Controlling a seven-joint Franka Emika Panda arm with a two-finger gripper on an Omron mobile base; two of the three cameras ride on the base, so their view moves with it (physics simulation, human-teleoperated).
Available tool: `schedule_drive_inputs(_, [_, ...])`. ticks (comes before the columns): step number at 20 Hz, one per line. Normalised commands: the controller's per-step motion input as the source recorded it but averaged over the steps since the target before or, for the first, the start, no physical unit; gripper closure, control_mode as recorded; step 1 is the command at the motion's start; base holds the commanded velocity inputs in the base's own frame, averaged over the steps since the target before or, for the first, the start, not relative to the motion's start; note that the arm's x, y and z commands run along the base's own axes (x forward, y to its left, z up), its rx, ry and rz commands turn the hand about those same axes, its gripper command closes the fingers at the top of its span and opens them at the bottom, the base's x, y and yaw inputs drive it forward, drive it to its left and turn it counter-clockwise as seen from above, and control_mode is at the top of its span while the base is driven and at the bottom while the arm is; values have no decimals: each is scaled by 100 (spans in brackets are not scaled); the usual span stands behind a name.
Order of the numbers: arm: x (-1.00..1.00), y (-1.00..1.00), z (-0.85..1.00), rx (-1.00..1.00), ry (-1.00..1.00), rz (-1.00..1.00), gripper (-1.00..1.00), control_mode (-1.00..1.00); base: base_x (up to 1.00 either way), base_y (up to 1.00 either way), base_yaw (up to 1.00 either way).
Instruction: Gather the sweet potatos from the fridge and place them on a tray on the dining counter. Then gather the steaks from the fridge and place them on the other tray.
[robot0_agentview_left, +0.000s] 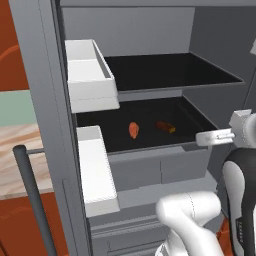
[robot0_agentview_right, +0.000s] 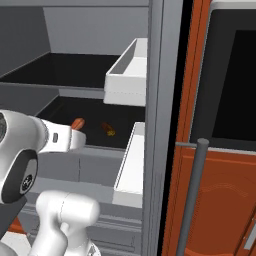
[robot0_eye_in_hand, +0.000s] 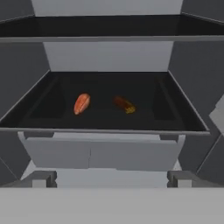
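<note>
The fridge (robot0_agentview_left: 150, 30) stands open in front of me. On its dark lower shelf (robot0_eye_in_hand: 175, 118) lie two sweet potatos: an orange-red one (robot0_eye_in_hand: 82, 103) (robot0_agentview_left: 134, 130) (robot0_agentview_right: 77, 123) on the left and a darker red one with a yellowish end (robot0_eye_in_hand: 124, 104) (robot0_agentview_left: 166, 127) (robot0_agentview_right: 108, 129) to its right. My gripper (robot0_eye_in_hand: 112, 179) (robot0_agentview_left: 202, 138) (robot0_agentview_right: 77, 140) hovers just outside the shelf's front edge, level with it, open wide and holding nothing. The steaks and both trays are out of view.
White door bins (robot0_agentview_left: 90, 75) (robot0_agentview_left: 95, 170) jut out on the left door, whose dark bar handle (robot0_agentview_left: 32, 200) stands close. The right door's bins (robot0_agentview_right: 127, 75) and handle (robot0_agentview_right: 192, 200) flank the other side. Grey crisper drawers (robot0_eye_in_hand: 92, 153) sit below the shelf. An upper shelf (robot0_agentview_left: 170, 70) hangs above.
</note>
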Motion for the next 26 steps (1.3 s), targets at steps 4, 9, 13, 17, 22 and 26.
schedule_drive_inputs(4, [22,0,-1,0,-8,0,-100,-100,0,0,0])
schedule_drive_inputs(9, [35,0,0,0,-4,0,-100,-100,0,0,0])
schedule_drive_inputs(13, [40,0,-11,0,-3,0,-100,-100,0,0,0])
schedule_drive_inputs(17, [46,0,-26,0,0,-2,-100,-100,0,0,0])
schedule_drive_inputs(22, [54,-2,-30,0,0,-4,-100,-100,0,0,0])
schedule_drive_inputs(26, [41,0,-53,-1,0,0,-100,-100,0,0,0])
